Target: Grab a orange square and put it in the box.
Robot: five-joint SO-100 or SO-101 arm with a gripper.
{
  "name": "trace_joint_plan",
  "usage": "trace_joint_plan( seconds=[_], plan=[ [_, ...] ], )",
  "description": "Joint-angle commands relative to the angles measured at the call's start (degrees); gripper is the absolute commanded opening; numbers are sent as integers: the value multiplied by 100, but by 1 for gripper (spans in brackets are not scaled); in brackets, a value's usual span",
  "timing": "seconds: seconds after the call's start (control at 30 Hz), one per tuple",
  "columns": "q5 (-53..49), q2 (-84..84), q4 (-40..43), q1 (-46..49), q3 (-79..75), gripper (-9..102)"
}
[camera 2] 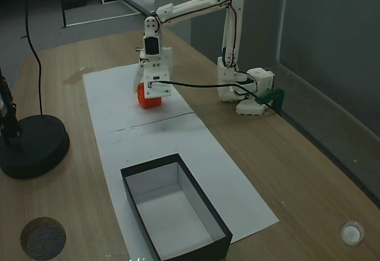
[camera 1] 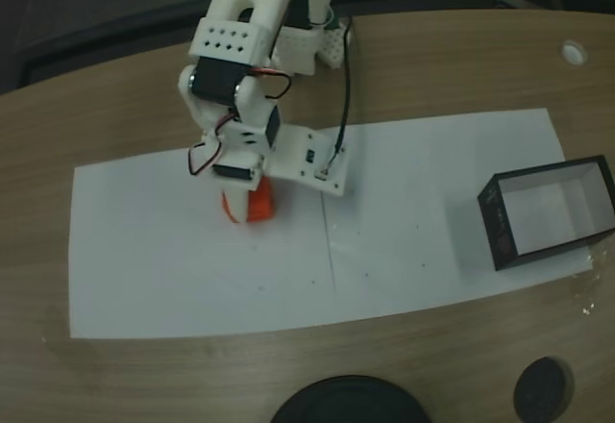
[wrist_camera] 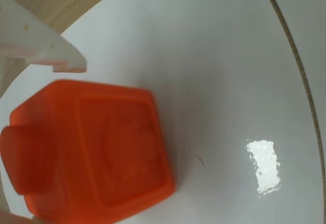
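The orange square (camera 1: 256,203) sits on the white paper (camera 1: 404,240), well apart from the box (camera 1: 548,210); the gripper (camera 1: 240,204) is lowered right over it. Its white finger (wrist_camera: 43,43) lies beside the cube's top edge in the wrist view; whether it pinches the cube, I cannot tell.

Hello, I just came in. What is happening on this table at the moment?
A white robot arm is reaching down to an orange square that sits on a sheet of white paper. Its hand is lowered right at the cube, and in the wrist view a white finger sits beside the cube; whether it grips yet cannot be told. The box, black with a white inside, stands apart on the same paper with nothing in it.
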Motion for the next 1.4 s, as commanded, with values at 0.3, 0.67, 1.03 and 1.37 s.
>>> trace_joint_plan(
  seconds=[0.3,0.67,1.03,1.37],
  plan=[
    [105,220,501,-1230,-888,13],
    [378,1644,2013,-4983,-4553,13],
    [62,-721,1978,-6548,-6882,13],
    [141,-3349,2030,-6521,-9044,13]
  ],
)
